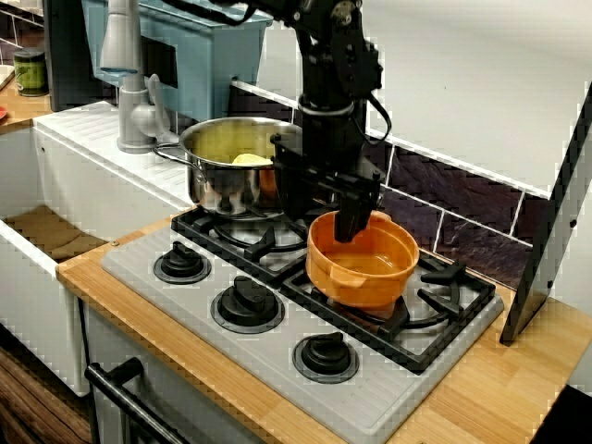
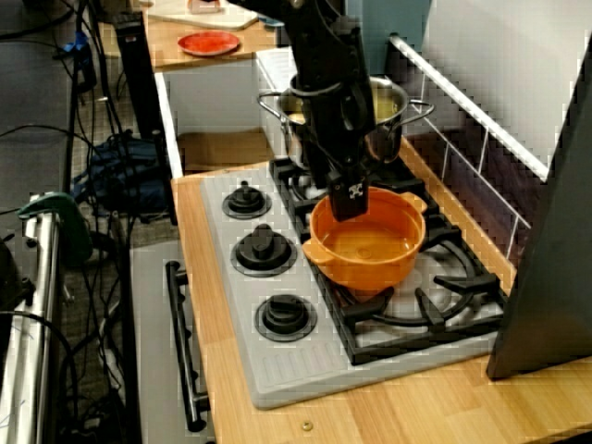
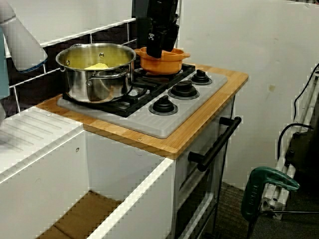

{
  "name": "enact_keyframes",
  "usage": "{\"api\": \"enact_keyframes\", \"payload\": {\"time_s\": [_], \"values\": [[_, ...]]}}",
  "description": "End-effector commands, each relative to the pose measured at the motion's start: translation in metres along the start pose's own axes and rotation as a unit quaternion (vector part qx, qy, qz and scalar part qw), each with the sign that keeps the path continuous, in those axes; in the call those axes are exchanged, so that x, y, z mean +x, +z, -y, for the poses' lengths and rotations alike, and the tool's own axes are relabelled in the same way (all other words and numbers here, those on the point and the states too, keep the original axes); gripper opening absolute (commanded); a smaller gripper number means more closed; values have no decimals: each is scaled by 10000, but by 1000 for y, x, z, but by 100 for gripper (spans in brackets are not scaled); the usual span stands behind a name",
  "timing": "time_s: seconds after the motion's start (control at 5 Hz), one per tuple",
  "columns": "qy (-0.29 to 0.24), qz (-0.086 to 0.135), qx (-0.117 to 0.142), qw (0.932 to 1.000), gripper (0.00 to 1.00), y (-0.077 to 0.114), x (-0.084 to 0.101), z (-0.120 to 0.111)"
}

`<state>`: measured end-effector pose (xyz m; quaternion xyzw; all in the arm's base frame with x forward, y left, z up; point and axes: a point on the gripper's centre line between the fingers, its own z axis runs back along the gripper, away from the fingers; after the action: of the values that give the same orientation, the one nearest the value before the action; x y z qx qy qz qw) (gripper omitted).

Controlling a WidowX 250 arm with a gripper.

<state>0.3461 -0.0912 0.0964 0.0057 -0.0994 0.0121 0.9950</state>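
Two pots on hob (image 1: pixel 139 279), set in wooden bench (image 1: pixel 481 393). Left: steel pot (image 1: pixel 227 176) on left grate, yellow item (image 1: pixel 252 159) inside. Centre: end effector (image 1: pixel 351 225), at rear rim of orange pot (image 1: pixel 365 268). Right: orange pot on right grate, just beside steel pot. Front: three knobs (image 1: pixel 247 305)

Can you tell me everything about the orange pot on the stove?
The orange pot is round, shallow and open, with no lid and a small ear-like handle on each side. It looks like glossy plastic or enamel and seems empty. It sits opening-up on the black grate, close beside the bigger steel pot. The black gripper comes down onto its back rim, with one finger inside. Whether it pinches the rim is not clear.
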Motion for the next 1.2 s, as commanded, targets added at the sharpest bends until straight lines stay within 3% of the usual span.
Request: {"api": "enact_keyframes", "payload": {"time_s": [0.0, 0.6, 0.8, 1.0], "values": [[6, 250, 42, 9997, 100, 0, -1, 8], [86, 90, 251, 9996, 100, -31, -1, -3], [40, -8, 193, 9998, 0, -32, -2, -6], [7, -102, 120, 9999, 0, -30, 3, -6]]}}
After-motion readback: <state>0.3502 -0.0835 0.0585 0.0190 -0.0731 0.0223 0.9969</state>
